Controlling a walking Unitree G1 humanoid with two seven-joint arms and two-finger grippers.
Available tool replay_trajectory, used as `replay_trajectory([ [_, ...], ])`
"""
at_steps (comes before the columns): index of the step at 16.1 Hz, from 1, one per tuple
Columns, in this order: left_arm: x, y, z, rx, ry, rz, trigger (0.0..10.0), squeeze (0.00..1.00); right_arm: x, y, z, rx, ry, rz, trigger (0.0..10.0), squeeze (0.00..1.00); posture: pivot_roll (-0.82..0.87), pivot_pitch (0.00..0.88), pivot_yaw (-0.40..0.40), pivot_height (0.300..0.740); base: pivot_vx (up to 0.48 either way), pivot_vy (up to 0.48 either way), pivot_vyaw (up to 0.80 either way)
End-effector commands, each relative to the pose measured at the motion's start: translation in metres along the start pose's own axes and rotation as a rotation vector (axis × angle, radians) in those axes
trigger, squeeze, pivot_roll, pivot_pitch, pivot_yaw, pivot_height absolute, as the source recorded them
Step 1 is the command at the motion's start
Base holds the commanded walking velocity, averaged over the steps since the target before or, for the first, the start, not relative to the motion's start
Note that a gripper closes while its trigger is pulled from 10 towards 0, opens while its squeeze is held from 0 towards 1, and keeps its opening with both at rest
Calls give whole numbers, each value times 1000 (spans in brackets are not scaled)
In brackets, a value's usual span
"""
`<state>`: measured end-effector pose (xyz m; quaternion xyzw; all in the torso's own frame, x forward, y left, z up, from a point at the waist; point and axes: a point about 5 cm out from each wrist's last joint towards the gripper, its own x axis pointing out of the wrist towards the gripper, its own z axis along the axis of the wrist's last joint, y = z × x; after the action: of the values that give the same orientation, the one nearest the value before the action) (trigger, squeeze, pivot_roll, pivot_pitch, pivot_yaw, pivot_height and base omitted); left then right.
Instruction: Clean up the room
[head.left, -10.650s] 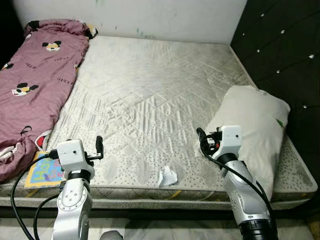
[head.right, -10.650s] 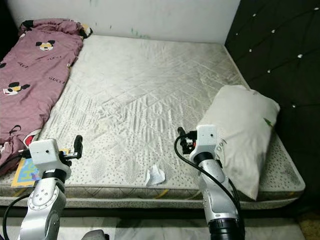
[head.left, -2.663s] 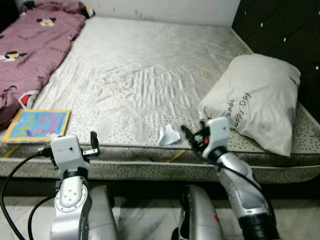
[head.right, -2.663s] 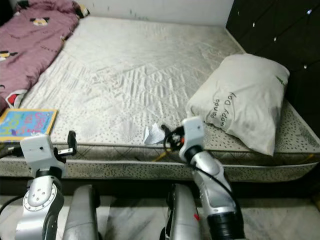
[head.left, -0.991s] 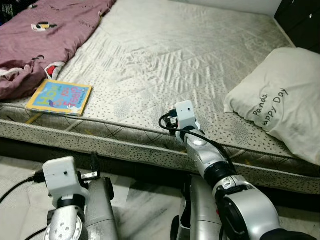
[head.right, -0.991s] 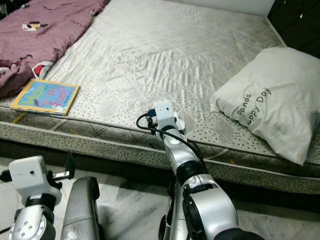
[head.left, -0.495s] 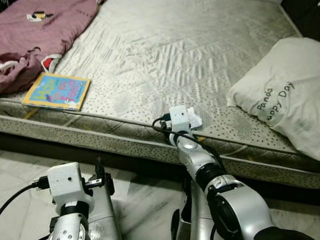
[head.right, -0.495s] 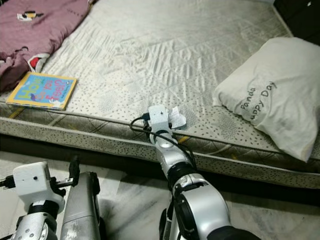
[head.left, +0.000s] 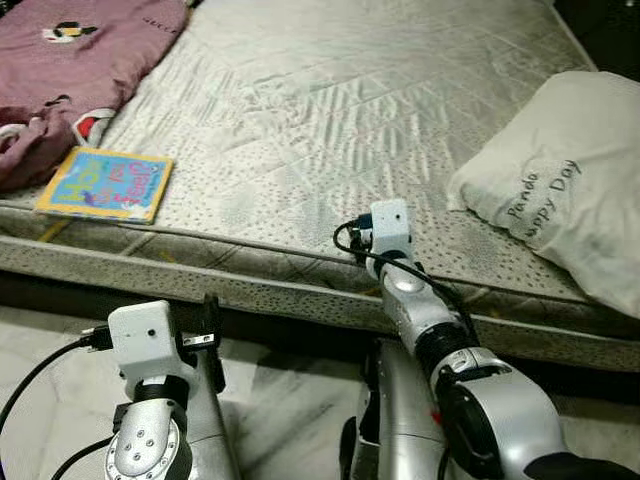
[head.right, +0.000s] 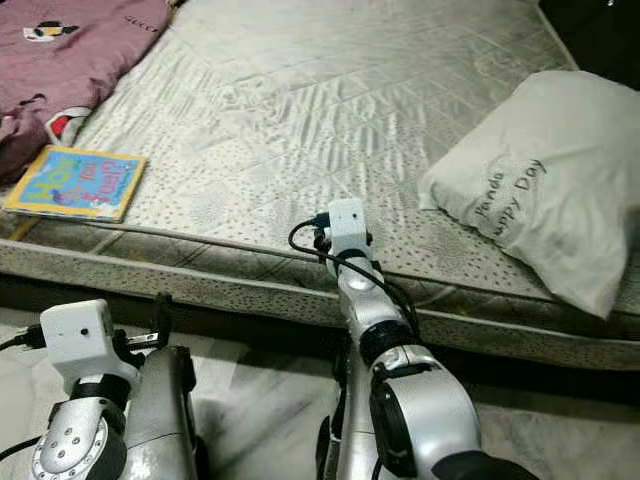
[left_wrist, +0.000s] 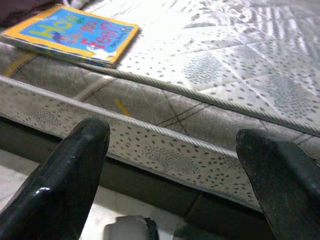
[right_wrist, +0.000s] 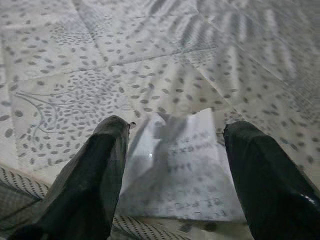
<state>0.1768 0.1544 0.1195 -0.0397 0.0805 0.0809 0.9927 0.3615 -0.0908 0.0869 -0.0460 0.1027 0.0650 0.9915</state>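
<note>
The right gripper (right_wrist: 172, 165) reaches over the near edge of the pale grey quilted mattress (head.left: 330, 120), its two black fingers spread wide on either side of a crumpled white paper scrap (right_wrist: 187, 170) lying flat by the piping; they seem not to touch it, though shadow blurs this. The left gripper (left_wrist: 170, 165) hangs low before the mattress side, fingers wide apart. A yellow-bordered blue picture book (head.left: 105, 185) lies near the maroon printed blanket (head.left: 70, 60). An off-white lettered pillow (head.left: 550, 190) rests well apart.
</note>
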Motion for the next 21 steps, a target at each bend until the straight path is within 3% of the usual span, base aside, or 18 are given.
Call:
replay_trajectory([
  [1,5,-9,3,-72,-17,3,10000,0,0,-5,4,-1,-27,-23,10000,0,131,57,-118,516,0,0,0],
  [8,21,-12,8,-73,-57,-36,10000,0,-4,-18,5,-11,-89,-25,10000,0,106,19,-108,516,0,0,0],
  [13,31,-10,8,-69,-72,-31,10000,0,-16,-22,5,25,-167,33,10000,0,89,0,-107,516,0,0,0],
  [16,36,-13,9,-74,-90,-59,10000,0,-24,-29,-6,14,-145,39,10000,0,81,0,-104,516,285,0,0],
  [21,45,-14,11,-64,-105,-69,10000,0,-23,-33,0,13,-163,26,10000,0,75,0,-98,516,310,0,0],
])
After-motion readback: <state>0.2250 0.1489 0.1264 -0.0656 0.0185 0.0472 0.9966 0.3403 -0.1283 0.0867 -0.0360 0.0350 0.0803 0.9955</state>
